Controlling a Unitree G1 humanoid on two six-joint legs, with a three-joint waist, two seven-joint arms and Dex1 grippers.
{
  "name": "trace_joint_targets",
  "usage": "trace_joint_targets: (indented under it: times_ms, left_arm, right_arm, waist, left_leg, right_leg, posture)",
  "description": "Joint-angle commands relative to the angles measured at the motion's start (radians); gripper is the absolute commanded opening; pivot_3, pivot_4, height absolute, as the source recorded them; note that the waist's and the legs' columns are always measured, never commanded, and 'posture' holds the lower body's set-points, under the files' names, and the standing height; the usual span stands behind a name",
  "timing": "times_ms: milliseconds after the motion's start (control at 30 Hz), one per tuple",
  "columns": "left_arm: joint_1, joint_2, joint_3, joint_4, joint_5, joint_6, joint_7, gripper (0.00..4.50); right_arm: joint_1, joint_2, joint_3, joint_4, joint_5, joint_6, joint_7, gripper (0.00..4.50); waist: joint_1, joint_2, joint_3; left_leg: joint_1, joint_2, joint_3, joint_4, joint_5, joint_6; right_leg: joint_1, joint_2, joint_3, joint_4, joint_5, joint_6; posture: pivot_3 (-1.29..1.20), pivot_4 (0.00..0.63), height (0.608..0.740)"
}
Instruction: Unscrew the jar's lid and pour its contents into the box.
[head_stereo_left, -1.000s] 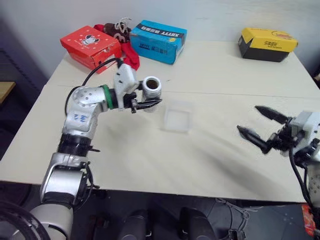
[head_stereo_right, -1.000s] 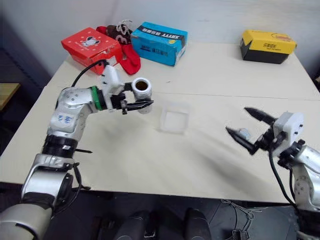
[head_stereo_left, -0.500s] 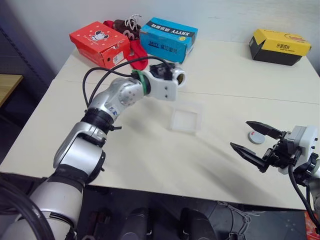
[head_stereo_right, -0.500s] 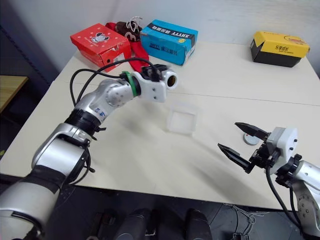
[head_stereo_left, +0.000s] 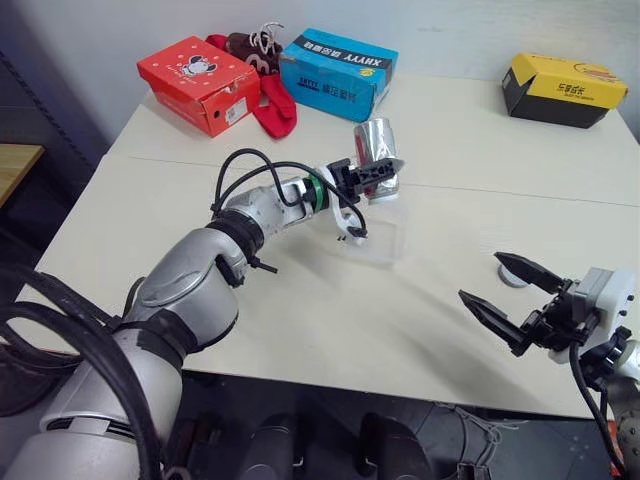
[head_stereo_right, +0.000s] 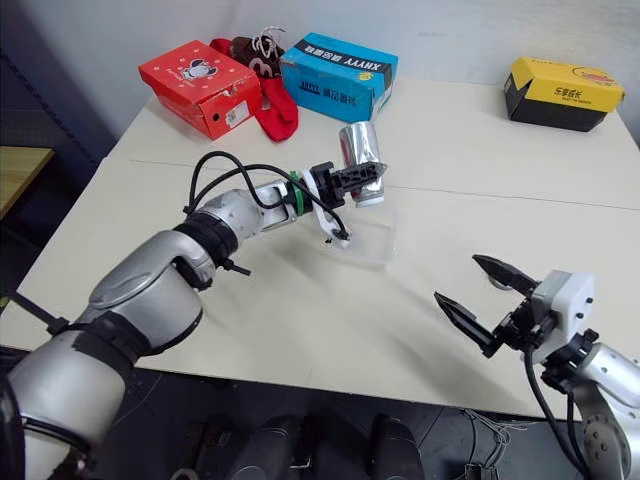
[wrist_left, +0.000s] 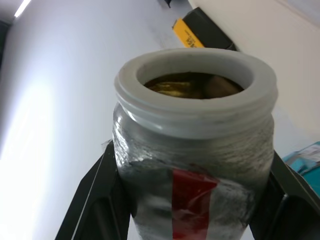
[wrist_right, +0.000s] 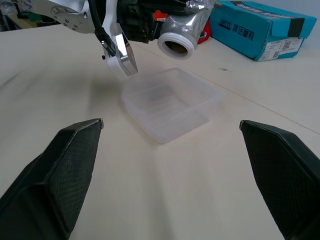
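A pale beige table (head_stereo_left: 300, 330) is being occupied along its far edge by a red cardboard shoe box (head_stereo_left: 198, 82), a blue cardboard shoe box (head_stereo_left: 338, 72) and a yellow-and-black cardboard shoe box (head_stereo_left: 565, 89); red fabric footwear (head_stereo_left: 272, 104) is being kept between the first two.

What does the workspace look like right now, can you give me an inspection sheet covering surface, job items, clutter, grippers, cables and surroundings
Surface: pale table, a seam running across it.
Job's things: open jar tipped, mouth down toward the translucent box; dark contents in the jar; box looks empty; lid flat on the table near the right gripper.
Clutter: red shoe box, blue shoe box, yellow shoe box, red and brown footwear at the far edge.
Grippers: left gripper shut on the jar; right gripper open, holding nothing.
Cables: black cable looped along the left forearm.
Surroundings: plain wall behind the table.
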Motion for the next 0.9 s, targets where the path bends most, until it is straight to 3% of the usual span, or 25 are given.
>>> trace_joint_targets:
  times_ms: [33, 267, 367, 467, 567, 600, 700, 767, 900]
  left_arm:
    - [-0.030, -0.029, -0.035, 0.018, 0.048, 0.141, 0.095, 2.38]
    - [-0.038, -0.021, -0.015, 0.025, 0.003, 0.092, 0.076, 2.38]
    - [-0.025, 0.008, 0.029, 0.008, -0.068, -0.038, 0.018, 2.38]
    - [0.001, 0.050, 0.136, 0.000, -0.230, -0.274, -0.123, 2.38]
    - [0.063, 0.101, 0.358, 0.003, -0.550, -0.551, -0.420, 2.38]
    - [0.098, 0.107, 0.466, 0.003, -0.711, -0.592, -0.598, 2.38]
    - [0.196, 0.094, 0.729, -0.060, -1.127, -0.515, -1.089, 2.38]
    - [0.258, 0.099, 0.881, -0.154, -1.351, -0.292, -1.332, 2.38]
    - [0.435, 0.172, 1.051, -0.415, -1.578, 0.056, -1.525, 2.38]
  right_arm:
    - [0.005, 0.010, -0.011, -0.053, 0.009, -0.011, -0.017, 4.49]
    - [-0.002, 0.020, -0.002, -0.049, 0.006, -0.010, -0.030, 4.49]
    - [-0.015, 0.019, 0.010, -0.042, 0.007, -0.008, -0.028, 4.49]
    - [-0.032, 0.017, 0.017, -0.029, 0.010, -0.005, -0.027, 4.49]
    - [-0.059, 0.011, 0.025, -0.009, 0.015, -0.003, -0.019, 4.49]
    - [-0.074, 0.009, 0.031, 0.003, 0.003, -0.016, -0.011, 4.49]
    - [-0.117, 0.010, 0.053, 0.042, -0.035, -0.061, 0.014, 4.49]
    - [-0.151, 0.019, 0.071, 0.076, -0.053, -0.103, 0.049, 4.49]
    - [-0.193, 0.034, 0.102, 0.127, -0.068, -0.174, 0.110, 4.49]
  waist:
    - [0.000, 0.000, 0.000]
    - [-0.002, -0.001, 0.000]
    - [-0.003, 0.000, 0.000]
    - [-0.008, 0.000, 0.000]
    - [-0.014, 0.000, 0.000]
    - [-0.017, 0.000, 0.000]
    - [-0.030, 0.000, 0.000]
    - [-0.035, 0.000, 0.000]
    - [-0.043, 0.000, 0.000]
  left_leg:
    - [0.000, 0.000, 0.000, 0.001, 0.000, 0.000]
    - [0.000, 0.001, 0.000, 0.004, 0.000, 0.000]
    - [0.000, 0.001, 0.000, 0.006, 0.000, -0.001]
    - [0.000, 0.002, 0.000, 0.010, -0.001, -0.002]
    - [0.001, 0.002, 0.000, 0.012, -0.001, -0.002]
    - [0.001, 0.002, 0.000, 0.012, -0.001, -0.002]
    - [0.001, 0.001, 0.000, 0.014, -0.001, -0.002]
    - [0.001, 0.000, 0.000, 0.015, -0.001, -0.001]
    - [0.002, -0.002, 0.001, 0.016, 0.000, 0.001]
  right_leg:
    - [0.000, 0.000, 0.000, 0.000, 0.000, 0.000]
    - [0.000, -0.001, 0.001, 0.002, 0.000, 0.000]
    - [0.000, -0.001, 0.001, 0.003, 0.000, 0.000]
    - [0.000, -0.002, 0.002, 0.005, 0.000, 0.000]
    - [-0.001, -0.010, 0.001, 0.008, 0.000, -0.001]
    - [-0.001, -0.012, 0.001, 0.009, 0.000, -0.001]
    - [-0.001, -0.013, -0.001, 0.013, -0.001, -0.001]
    - [0.000, -0.012, -0.003, 0.015, -0.001, -0.001]
    - [0.000, -0.005, -0.001, 0.018, 0.000, -0.001]
  posture:
    - [0.00, 0.150, 0.740]
    - [0.00, 0.150, 0.740]
    - [0.00, 0.150, 0.740]
    - [0.00, 0.150, 0.740]
    - [0.00, 0.150, 0.740]
    - [0.00, 0.150, 0.740]
    - [0.00, 0.150, 0.740]
    - [0.00, 0.150, 0.740]
    - [0.00, 0.150, 0.740]
